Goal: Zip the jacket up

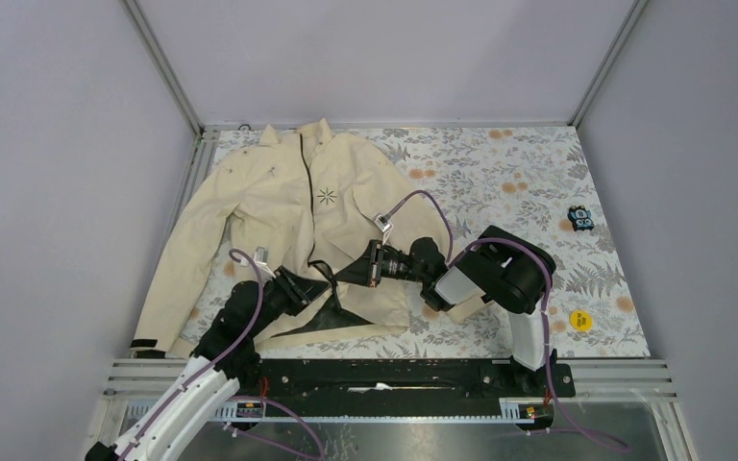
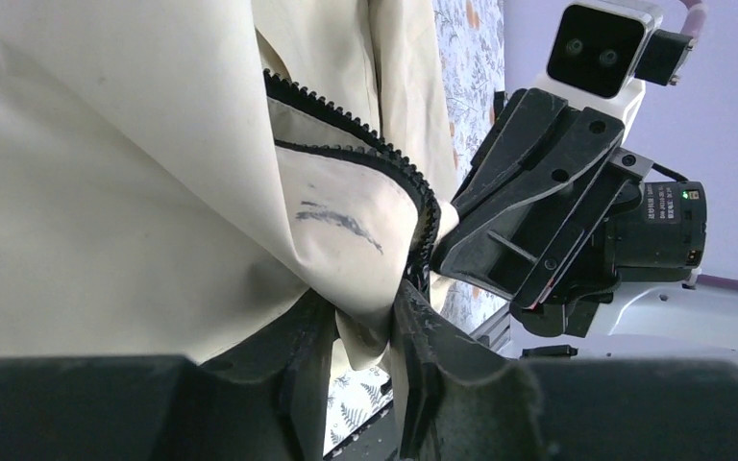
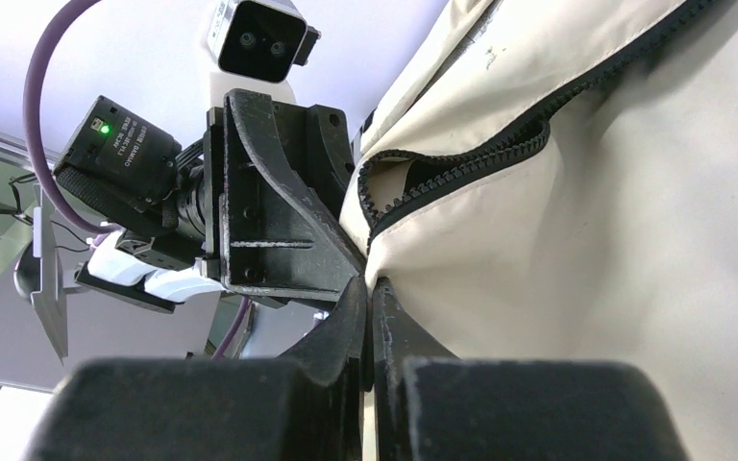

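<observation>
left gripper (image 2: 363,312): jaws narrowly apart, pinching a fold of jacket (image 1: 279,206) hem by the zipper (image 2: 384,163) | its camera label (image 3: 120,144): print unreadable | right gripper (image 3: 370,293): jaws pressed together on the facing zipper edge | jacket: spread over the table (image 1: 500,182) left half, collar far | starburst logo (image 1: 326,196): no words

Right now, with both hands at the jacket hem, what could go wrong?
1. The left hand has its fingers apart around a fold of the jacket; the hem may slip out.
2. The right hand sits very close to the left; they could collide.
3. The zipper teeth gape and curl; they may misfeed.
</observation>
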### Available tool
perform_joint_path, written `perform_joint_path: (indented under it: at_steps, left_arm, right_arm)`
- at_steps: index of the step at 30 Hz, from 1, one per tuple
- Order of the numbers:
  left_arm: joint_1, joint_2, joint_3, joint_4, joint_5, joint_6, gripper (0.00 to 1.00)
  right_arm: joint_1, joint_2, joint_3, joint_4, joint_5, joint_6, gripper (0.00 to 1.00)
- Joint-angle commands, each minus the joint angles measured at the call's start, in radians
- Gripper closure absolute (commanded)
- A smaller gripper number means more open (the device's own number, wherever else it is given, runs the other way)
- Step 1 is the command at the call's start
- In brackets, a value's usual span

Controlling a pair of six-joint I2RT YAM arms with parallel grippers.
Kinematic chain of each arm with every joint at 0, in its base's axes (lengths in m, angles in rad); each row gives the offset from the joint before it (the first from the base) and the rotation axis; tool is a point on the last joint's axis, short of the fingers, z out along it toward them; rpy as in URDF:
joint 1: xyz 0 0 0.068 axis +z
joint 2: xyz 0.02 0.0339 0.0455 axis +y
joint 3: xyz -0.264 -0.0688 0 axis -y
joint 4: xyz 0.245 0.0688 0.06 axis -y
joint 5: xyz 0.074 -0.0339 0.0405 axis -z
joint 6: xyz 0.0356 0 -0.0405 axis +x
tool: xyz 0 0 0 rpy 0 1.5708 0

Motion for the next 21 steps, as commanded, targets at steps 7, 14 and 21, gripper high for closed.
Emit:
perform_joint_path:
  at_steps: [7, 14, 21]
  left_arm:
    - [-0.002, 0.120, 0.002, 0.139, 0.114, 0.022, 1.00]
    - [-0.002, 0.189, -0.025, 0.179, 0.237, 0.026, 1.00]
    - [-0.003, 0.150, -0.040, 0.126, 0.246, 0.039, 1.00]
  right_arm:
    - [0.045, 0.029, 0.016, 0.177, 0.125, 0.052, 1.00]
    - [0.061, 0.078, 0.020, 0.175, 0.282, 0.110, 1.00]
    - [0.063, 0.103, 0.033, 0.171, 0.331, 0.098, 1.00]
